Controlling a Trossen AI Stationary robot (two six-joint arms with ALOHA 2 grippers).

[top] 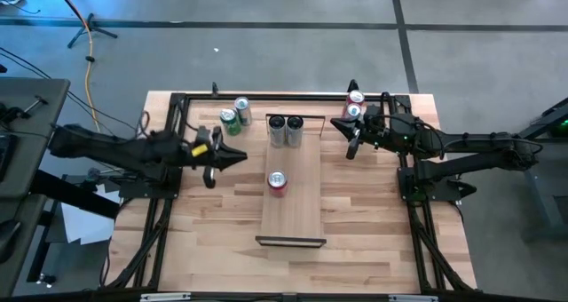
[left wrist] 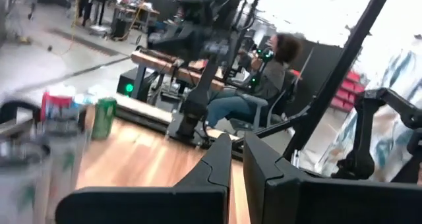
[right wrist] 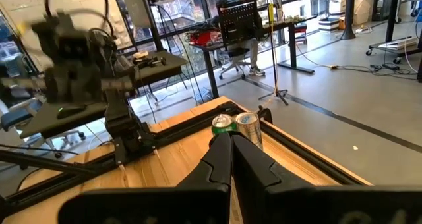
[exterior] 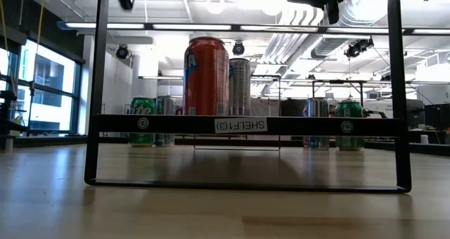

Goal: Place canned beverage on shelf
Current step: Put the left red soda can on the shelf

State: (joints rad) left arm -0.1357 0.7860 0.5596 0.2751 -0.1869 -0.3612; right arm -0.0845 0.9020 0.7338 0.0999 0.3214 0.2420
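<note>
A red can (top: 277,182) was seen upright on the shelf (top: 293,215), mid-board; two silver cans (top: 285,130) were set at its far end. Left gripper (top: 240,157) was held just left of the shelf, fingers closed, empty. Right gripper (top: 340,124) was parked by the red cans (top: 355,104), closed, nothing grasped. Risk judged: a shelved can could be toppled by a careless sweep of the left arm.

The shelf (top: 293,200) is pale, smooth wood with thin matt black metal end frames; the tabletop (top: 373,222) under it is glossier butcher-block wood in mixed strips. The red can (top: 277,182) at the shelf's centre and the two silver cans (top: 286,130) toward 12 o'clock are shiny metal.
</note>
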